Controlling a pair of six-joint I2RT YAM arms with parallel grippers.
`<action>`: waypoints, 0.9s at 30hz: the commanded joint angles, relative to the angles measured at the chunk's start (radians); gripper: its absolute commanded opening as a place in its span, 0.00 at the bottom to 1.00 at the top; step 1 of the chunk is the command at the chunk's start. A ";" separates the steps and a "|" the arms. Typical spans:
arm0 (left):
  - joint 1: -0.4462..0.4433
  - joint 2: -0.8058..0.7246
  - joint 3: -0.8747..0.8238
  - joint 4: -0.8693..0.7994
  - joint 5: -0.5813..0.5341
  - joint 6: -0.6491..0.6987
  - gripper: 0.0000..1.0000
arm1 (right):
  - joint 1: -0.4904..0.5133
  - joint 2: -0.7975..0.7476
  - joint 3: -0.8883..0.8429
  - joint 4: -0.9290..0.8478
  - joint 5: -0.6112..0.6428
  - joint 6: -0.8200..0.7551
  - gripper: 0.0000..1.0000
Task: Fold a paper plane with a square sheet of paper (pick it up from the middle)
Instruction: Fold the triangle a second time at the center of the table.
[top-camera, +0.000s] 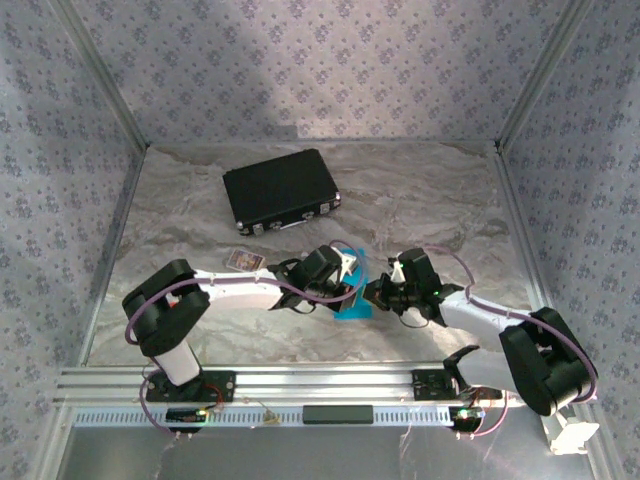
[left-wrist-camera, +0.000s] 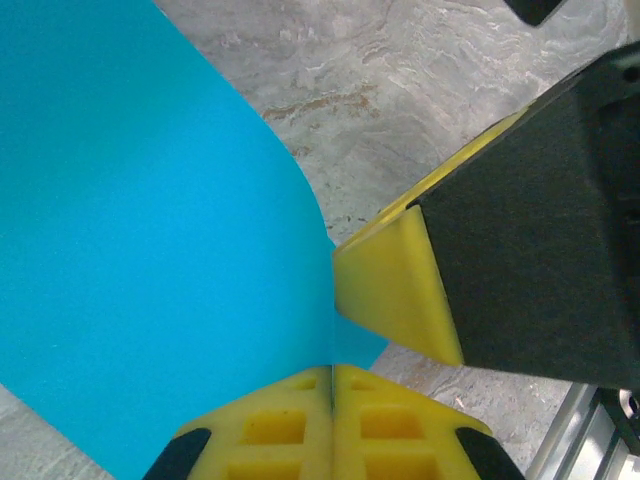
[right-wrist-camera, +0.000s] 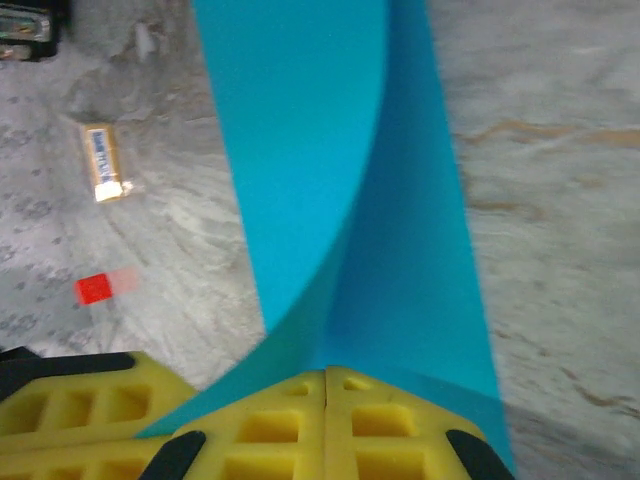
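Square sheet of paper (left-wrist-camera: 150, 250): hung curled between both tools, above the table (top-camera: 420, 210).
Left gripper (left-wrist-camera: 332, 375): clenched on the sheet's edge; paper spread up and left of it.
Right gripper (right-wrist-camera: 325, 375): clenched on the sheet; its long axis ran straight ahead.
Nearer arm: neither; both gripped it, tips just beside each other.
Hard to tell: any crease; arms hid most of the sheet from above.
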 joint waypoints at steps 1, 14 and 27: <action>0.008 0.009 0.000 0.037 0.025 -0.016 0.00 | 0.008 -0.011 0.017 -0.109 0.068 -0.032 0.00; 0.011 0.031 0.026 0.016 0.035 -0.028 0.00 | 0.009 0.100 0.085 -0.241 0.121 -0.116 0.00; 0.011 0.063 0.063 0.008 0.021 -0.030 0.05 | -0.038 0.078 0.110 -0.256 0.064 -0.177 0.01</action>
